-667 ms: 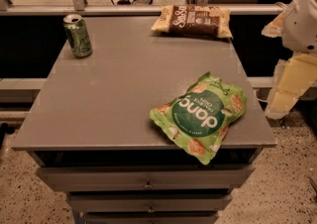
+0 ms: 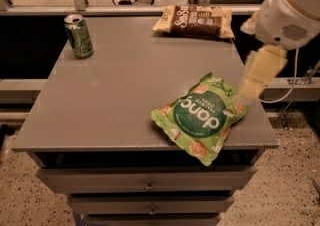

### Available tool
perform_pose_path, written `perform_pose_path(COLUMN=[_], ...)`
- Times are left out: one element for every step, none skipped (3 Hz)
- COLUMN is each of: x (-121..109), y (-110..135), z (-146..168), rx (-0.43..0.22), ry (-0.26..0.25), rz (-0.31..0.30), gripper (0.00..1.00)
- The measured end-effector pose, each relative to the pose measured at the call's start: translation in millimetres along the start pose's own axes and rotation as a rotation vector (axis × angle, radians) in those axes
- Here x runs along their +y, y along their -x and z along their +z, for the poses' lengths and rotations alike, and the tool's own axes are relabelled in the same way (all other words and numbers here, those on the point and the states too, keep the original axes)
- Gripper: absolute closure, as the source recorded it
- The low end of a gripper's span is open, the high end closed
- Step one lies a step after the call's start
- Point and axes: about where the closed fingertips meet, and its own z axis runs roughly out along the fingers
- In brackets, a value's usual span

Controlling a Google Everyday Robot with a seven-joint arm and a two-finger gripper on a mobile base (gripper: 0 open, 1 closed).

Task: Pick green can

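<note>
A grey flat-topped cabinet (image 2: pixel 135 85) fills most of the view, with metal-handled drawers (image 2: pixel 147 180) stacked under its front edge. It stands on a speckled stone floor (image 2: pixel 295 180). Behind the cabinet runs a pale rail with metal uprights.

The robot's white rounded arm housing (image 2: pixel 290 10) comes in from the upper right corner and hangs above the cabinet's right edge.

A large flat bright-green snack bag (image 2: pixel 200 117) with a dark green round label lies on the front right part of the top. One of its corners reaches over the front edge. A flat brown and cream snack bag (image 2: pixel 196 20) lies at the back of the top, right of the middle.

The cream-coloured gripper (image 2: pixel 251 89) points down from the arm housing at the cabinet's right edge. Its tip is near the right corner of the green bag, and I cannot tell whether the two touch. It is blurred, but it is wide open; nothing is seen held in it.

The small slim green metal can (image 2: pixel 79 36), with a silver top and pull-tab, stands upright at the back left corner of the top. It is well apart from the gripper and from both bags.

A thin pale cable (image 2: pixel 295 77) loops down beside the arm on the right.
</note>
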Motion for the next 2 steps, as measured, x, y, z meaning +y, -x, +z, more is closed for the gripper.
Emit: perform_pose_path(x=[-31, -66], y=[52, 116], z=[31, 56], rx=[-0.123, -0.257], ry=[0.003, -0.015], rz=[0.005, 0.025], gripper=[0.0, 0.0])
